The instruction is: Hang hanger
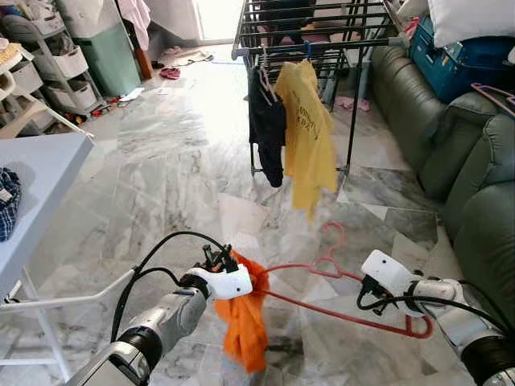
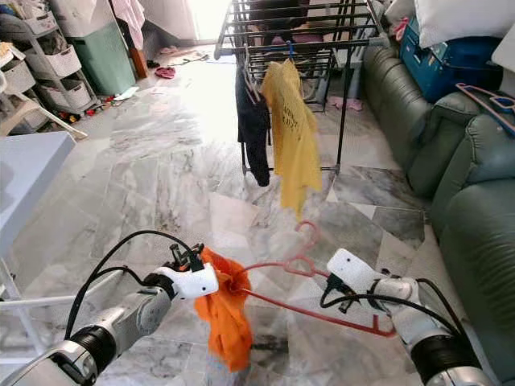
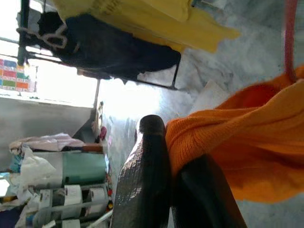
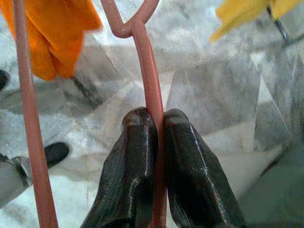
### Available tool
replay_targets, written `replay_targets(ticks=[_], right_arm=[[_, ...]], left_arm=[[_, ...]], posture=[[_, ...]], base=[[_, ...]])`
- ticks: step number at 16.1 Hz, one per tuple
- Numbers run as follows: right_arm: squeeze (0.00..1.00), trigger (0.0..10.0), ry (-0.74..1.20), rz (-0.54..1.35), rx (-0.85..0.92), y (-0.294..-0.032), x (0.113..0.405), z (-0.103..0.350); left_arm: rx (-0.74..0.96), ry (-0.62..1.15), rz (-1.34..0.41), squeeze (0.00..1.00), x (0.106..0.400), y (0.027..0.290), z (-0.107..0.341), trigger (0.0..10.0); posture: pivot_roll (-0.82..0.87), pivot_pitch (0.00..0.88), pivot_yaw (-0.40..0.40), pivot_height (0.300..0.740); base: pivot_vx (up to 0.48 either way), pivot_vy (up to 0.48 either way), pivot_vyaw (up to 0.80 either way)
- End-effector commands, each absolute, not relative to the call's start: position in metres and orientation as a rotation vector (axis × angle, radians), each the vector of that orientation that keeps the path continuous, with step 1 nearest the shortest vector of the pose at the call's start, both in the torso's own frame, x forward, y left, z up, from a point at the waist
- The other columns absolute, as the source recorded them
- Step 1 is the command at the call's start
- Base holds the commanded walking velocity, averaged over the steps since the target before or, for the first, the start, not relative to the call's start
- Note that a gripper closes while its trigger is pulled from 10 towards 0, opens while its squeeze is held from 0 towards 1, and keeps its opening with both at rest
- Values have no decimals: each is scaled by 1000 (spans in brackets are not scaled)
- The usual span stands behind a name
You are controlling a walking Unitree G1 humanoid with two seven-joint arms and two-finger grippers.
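Closest to me, my left gripper (image 1: 233,259) is clenched on an orange garment (image 1: 245,322), whose knit bunches between my two black fingers (image 3: 145,190) in the left wrist view. The cloth droops toward six o'clock from that grasp, above the marble floor (image 1: 161,169). My right gripper (image 4: 156,128), at about four o'clock in the head views, is pinched shut on the upper bar of a pink hanger (image 1: 338,310). The hanger lies roughly level between my two grippers, its hook (image 1: 331,238) curling up toward twelve o'clock and its far end buried in the orange garment. Farther off at twelve o'clock stands a dark drying rack (image 1: 322,32), with a yellow shirt (image 1: 310,137) and a black garment (image 1: 265,129) hanging side by side from its front rail. A green sofa (image 1: 467,169) runs along three o'clock.
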State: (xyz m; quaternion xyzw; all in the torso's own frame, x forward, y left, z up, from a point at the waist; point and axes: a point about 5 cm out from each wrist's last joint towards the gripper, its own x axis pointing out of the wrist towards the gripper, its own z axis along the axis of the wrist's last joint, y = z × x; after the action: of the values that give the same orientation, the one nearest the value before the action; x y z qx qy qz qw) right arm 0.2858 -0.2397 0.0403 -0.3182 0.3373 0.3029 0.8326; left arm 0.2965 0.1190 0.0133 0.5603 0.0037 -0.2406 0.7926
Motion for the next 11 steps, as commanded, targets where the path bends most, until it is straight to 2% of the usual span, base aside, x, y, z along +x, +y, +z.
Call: replay_targets(ticks=[1,4,7,9,11], right_arm=[[0,10000,630,685,-670,-238,294,56],[0,10000,553,855,-623,-236,287,75],[0,10000,589,860,-726,-253,285,80],[0,10000,568,906,-688,-255,281,91],[0,10000,615,957,-732,-263,271,94]], left_arm=[[1219,38,-487,0,301,130,15,10000],[1201,57,-475,0,301,131,15,10000],[1198,73,-478,0,300,130,13,10000],[1189,106,-475,0,298,134,10,10000],[1182,131,-454,0,299,139,9,10000]], posture=[[-94,0,98,740],[-98,0,96,740],[-101,0,97,740],[-101,0,101,740],[-103,0,105,740]], base=[[0,0,0],[0,0,0],[0,0,0],[0,0,0],[0,0,0]])
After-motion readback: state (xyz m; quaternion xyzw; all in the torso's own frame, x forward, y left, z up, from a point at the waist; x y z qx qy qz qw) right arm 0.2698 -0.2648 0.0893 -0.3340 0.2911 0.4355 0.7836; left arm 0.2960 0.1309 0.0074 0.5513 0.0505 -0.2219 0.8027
